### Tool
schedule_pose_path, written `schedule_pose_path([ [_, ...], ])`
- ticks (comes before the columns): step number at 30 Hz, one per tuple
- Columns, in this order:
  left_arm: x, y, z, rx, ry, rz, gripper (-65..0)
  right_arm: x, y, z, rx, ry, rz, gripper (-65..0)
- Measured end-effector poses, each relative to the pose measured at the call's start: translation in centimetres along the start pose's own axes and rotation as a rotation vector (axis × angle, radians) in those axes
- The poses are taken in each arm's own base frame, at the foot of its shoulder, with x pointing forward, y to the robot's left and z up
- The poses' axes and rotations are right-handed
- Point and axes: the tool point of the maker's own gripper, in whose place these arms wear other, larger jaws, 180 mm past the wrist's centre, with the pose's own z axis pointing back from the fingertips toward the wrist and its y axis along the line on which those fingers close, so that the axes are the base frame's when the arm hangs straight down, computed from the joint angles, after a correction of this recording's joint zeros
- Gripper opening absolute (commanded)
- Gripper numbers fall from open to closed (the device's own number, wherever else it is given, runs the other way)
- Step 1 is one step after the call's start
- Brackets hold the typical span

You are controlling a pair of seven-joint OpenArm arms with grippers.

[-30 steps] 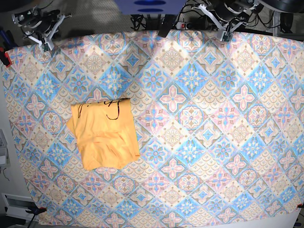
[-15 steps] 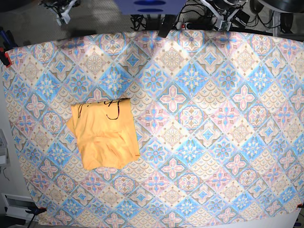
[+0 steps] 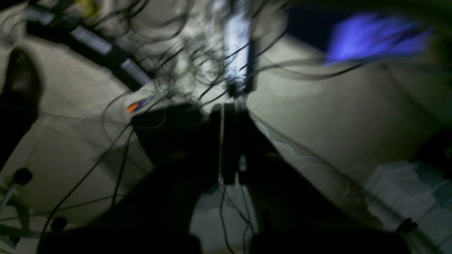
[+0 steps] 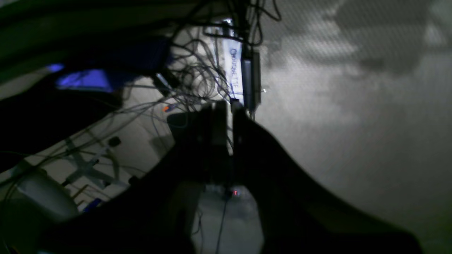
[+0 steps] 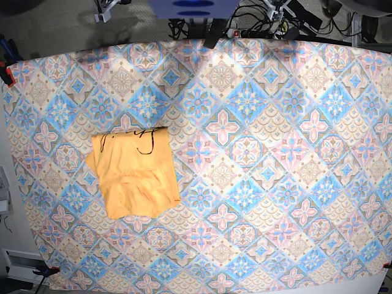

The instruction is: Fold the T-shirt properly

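Since the earlier base pictures both arms have pulled back off the patterned cloth (image 5: pixel 257 159): a second ago the two pincers hung over its far corners, half a second ago only their tips showed at the top edge, and now just scraps of them remain there. The T-shirt has not shifted.

In the base view, going from the left, the T-shirt (image 5: pixel 135 174) lies folded into a rough rectangle on the left part of the worktop, resting flat on the tile-patterned cloth, with its dark neck trim along the far edge and a small flap sticking out at its left side. Nothing touches it. To its right the cloth runs on across the worktop, with red clamps (image 5: pixel 6 76) at its left edge. Along the far side sits a tangle of cables (image 5: pixel 257 18).

The right wrist view shows the right pincer (image 4: pixel 229 106) as a dark shape with its two fingers close together, a thin gap between them, pinching nothing, aimed at cables and the grey floor (image 4: pixel 353 106). The left wrist view is blurred; the left pincer (image 3: pixel 226 116) appears dark, its fingers pressed together and empty, against pale floor and more cables.
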Motion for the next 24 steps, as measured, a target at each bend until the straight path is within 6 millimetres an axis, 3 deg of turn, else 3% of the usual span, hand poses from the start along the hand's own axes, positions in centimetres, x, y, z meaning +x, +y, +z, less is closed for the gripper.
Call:
schedule_pose_path([
  [2, -0.4, 0.4, -0.9, 0.011, 0.013, -0.020, -65.0, -1.3, 0.7, -0.5, 0.011, 0.007, -0.029, -62.2],
  [4, -0.4, -0.2, -1.9, -0.001, 0.007, -0.034, -65.0, -1.7, 2.8, -1.6, 0.051, -0.007, -0.028, -62.2],
  [7, -0.1, -1.7, -3.4, -0.035, 0.016, -0.041, -65.0, -0.7, 5.1, -2.9, 0.087, -0.061, -0.010, -62.2],
  [10, 0.6, -1.1, -4.2, -0.022, 0.017, -0.040, -65.0, 0.6, 3.5, -3.3, -0.016, -0.114, 0.039, -62.1],
  [13, 1.5, -0.3, -4.5, -0.010, 0.003, -0.059, -65.0, 0.5, 2.3, -3.4, -0.092, -0.116, 0.067, -62.1],
  [17, 3.1, 0.5, -5.0, 0.044, -0.025, -0.082, -65.0, 1.0, 3.9, -4.6, -0.089, -0.106, 0.069, -62.1],
  [22, 4.6, 1.7, -5.1, 0.116, -0.050, -0.138, -65.0, 3.7, 3.3, -5.0, -0.143, -0.151, 0.065, -62.0],
  [24, 4.9, 2.1, -5.0, 0.140, -0.052, -0.146, -65.0, 3.1, 5.1, -5.7, -0.115, -0.143, 0.047, -62.0],
])
